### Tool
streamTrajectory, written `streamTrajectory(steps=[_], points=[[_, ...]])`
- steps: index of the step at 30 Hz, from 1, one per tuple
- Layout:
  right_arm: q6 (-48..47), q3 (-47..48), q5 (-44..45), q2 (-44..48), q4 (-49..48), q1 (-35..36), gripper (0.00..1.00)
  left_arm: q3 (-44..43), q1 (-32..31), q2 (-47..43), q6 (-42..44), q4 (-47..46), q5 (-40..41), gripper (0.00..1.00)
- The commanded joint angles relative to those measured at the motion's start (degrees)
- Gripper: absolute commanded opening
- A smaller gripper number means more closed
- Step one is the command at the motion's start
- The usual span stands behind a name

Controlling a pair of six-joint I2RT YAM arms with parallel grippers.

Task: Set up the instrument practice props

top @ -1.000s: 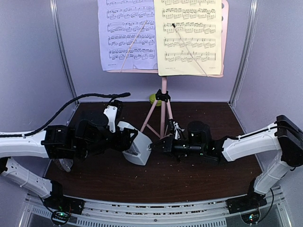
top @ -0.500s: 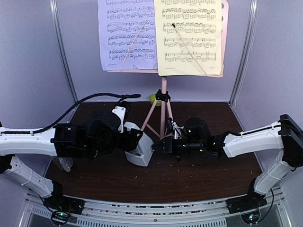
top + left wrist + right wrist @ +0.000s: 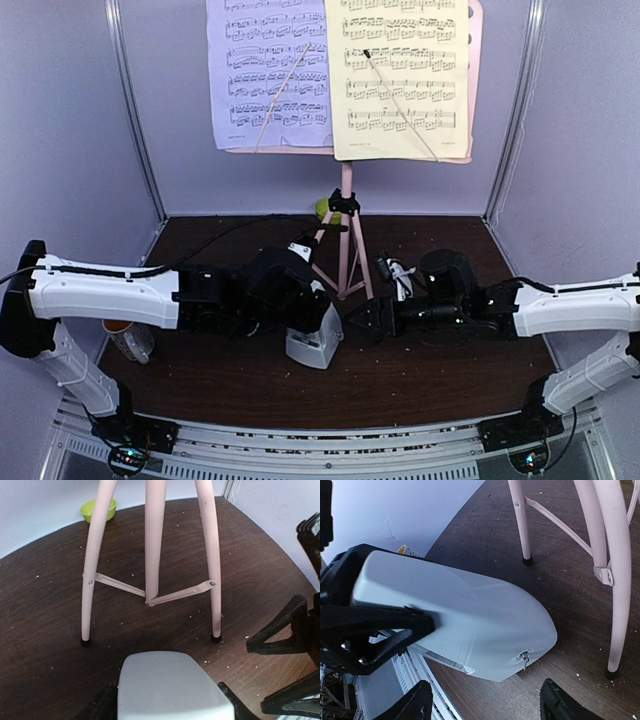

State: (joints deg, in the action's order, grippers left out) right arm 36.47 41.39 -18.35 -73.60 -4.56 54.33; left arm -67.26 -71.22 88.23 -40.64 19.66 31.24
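Pale lilac walls (image 3: pixel 60 130) are enclosing a dark brown table (image 3: pixel 430 385) that is lying speckled with crumbs. Metal posts (image 3: pixel 135 120) are standing at 11 and 1 o'clock, and a rail (image 3: pixel 330 440) is running along 6 o'clock.

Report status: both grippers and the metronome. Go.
Left gripper jaws clamped on grey metronome. Right gripper jaws open, holding nothing, facing its tip. Pink stand legs close behind metronome, not touching.

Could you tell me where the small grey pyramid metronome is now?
Top external view: the small grey pyramid metronome is mid-table, in front of the pink tripod music stand, held by the left gripper, right gripper open to its right.
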Motion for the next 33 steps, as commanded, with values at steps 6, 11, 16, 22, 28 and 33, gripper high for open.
streamTrajectory(steps=[6,11,16,22,28,33], points=[[-2.44,-0.37,4.13,4.75,5.48,-0.43,0.82,-6.05,0.99,4.69,1.22,-2.0,-6.47,0.23],[-2.63,0.38,4.96,5.58,7.22,-0.55,0.88,-5.93,1.53,5.43,4.53,-0.21,-10.46,0.46],[-3.13,2.1,5.61,6.1,9.54,-0.67,0.97,-3.87,1.68,3.46,7.57,-1.44,-12.31,0.74],[-3.69,4.97,6.88,6.36,12.49,-1.06,1.0,0.19,1.61,-2.03,9.7,-4.78,-14.03,0.98],[-3.42,8.9,5.37,4.52,13.77,-1.06,1.0,12.51,1.06,-11.22,8.05,-13.92,-11.89,0.91],[-2.81,13.49,3.14,0.66,14.82,-1.06,1.0,18.01,-1.17,-13.43,9.15,-19.67,-9.79,0.84]])
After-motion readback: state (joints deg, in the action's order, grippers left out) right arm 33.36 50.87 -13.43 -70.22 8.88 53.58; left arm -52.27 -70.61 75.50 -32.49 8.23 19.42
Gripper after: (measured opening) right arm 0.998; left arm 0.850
